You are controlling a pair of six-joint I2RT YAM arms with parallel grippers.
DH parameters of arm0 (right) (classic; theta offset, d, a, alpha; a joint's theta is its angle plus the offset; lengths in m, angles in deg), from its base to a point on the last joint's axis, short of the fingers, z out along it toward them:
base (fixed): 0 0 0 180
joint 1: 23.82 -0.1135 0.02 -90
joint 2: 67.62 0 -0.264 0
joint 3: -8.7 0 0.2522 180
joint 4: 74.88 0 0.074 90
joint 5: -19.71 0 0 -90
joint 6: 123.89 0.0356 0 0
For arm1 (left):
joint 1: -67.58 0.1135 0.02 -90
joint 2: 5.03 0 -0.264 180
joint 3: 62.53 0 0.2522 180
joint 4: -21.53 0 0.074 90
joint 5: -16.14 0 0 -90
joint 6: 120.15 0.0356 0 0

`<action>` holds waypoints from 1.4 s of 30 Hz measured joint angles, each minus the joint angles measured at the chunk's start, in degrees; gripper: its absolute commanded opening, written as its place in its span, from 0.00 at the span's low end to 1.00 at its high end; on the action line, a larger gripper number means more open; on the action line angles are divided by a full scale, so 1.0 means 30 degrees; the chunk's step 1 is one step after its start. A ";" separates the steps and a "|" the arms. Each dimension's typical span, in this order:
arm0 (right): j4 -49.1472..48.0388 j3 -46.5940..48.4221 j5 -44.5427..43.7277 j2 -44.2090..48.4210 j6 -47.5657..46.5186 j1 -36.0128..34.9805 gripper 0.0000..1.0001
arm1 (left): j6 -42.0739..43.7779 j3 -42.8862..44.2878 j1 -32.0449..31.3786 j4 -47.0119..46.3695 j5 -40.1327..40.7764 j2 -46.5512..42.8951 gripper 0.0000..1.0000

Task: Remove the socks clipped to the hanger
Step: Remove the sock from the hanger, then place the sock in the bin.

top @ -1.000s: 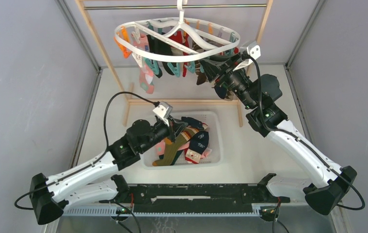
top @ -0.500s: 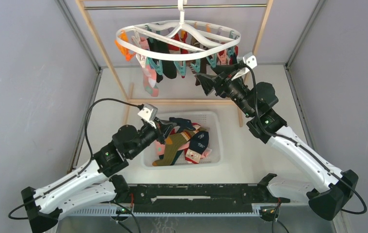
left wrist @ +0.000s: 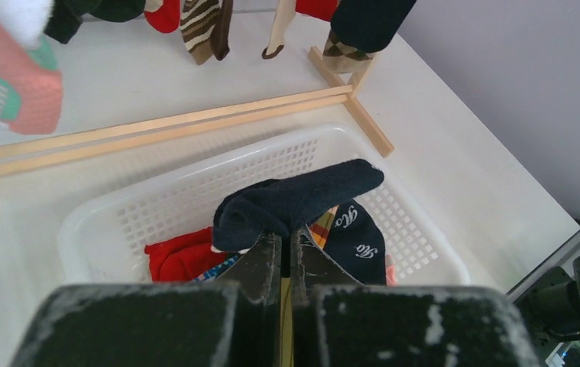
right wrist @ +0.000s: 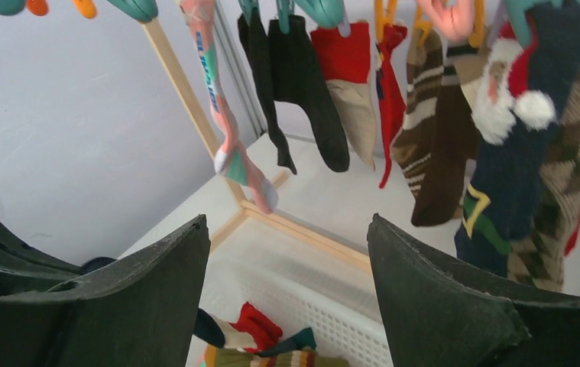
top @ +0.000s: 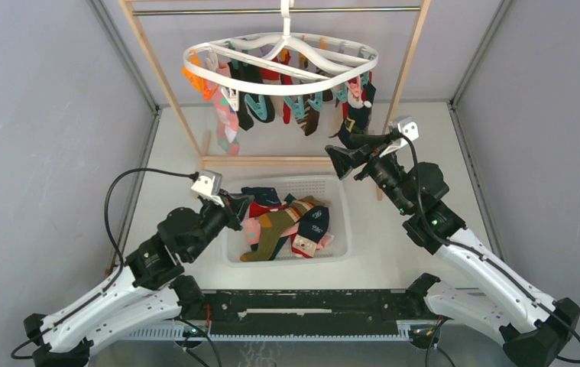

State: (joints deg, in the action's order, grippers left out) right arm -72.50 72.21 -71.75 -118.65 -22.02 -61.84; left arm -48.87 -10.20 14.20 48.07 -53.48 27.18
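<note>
Many socks (top: 225,126) hang clipped beneath the hanger (top: 279,90); the open, empty right pincer (right wrist: 286,283) below its right end should next rise and grip one, while the left pincer (left wrist: 283,238), well below, apparently pinches a navy sock (left wrist: 302,200).

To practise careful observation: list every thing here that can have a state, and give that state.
hanger, hung up, loaded.
clipped socks, dangling from it.
basket, holding loose socks.
left claw, shut.
navy sock, held up above the basket, at the left claw's tips.
right claw, open, empty.
</note>
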 measured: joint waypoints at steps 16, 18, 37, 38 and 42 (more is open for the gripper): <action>0.1625 -0.2164 -0.1224 0.2892 0.0466 0.0291 0.84 | -0.1982 -0.1384 0.0022 0.2499 0.1872 -0.1654 0.03; 0.1778 -0.2375 -0.1275 0.3016 0.0503 0.0342 0.84 | -0.2302 -0.1596 0.0022 0.2805 0.2178 -0.1916 0.03; 0.2033 -0.2973 -0.1341 0.3060 0.0656 0.0721 0.85 | -0.6193 -0.4634 0.0022 0.3934 0.2667 -0.1275 0.19; 0.2033 -0.3045 -0.1333 0.3060 0.0656 0.0758 0.85 | -0.6324 -0.4772 0.0022 0.3934 0.2630 -0.1217 0.24; 0.2025 -0.3322 -0.1282 0.3067 0.0670 0.0889 0.85 | -0.6994 -0.5268 0.0022 0.3912 0.2142 -0.0597 0.39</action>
State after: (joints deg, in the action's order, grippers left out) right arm -66.42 62.25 -75.59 -109.45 -20.00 -59.18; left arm -69.85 -26.00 14.26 59.80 -47.05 25.38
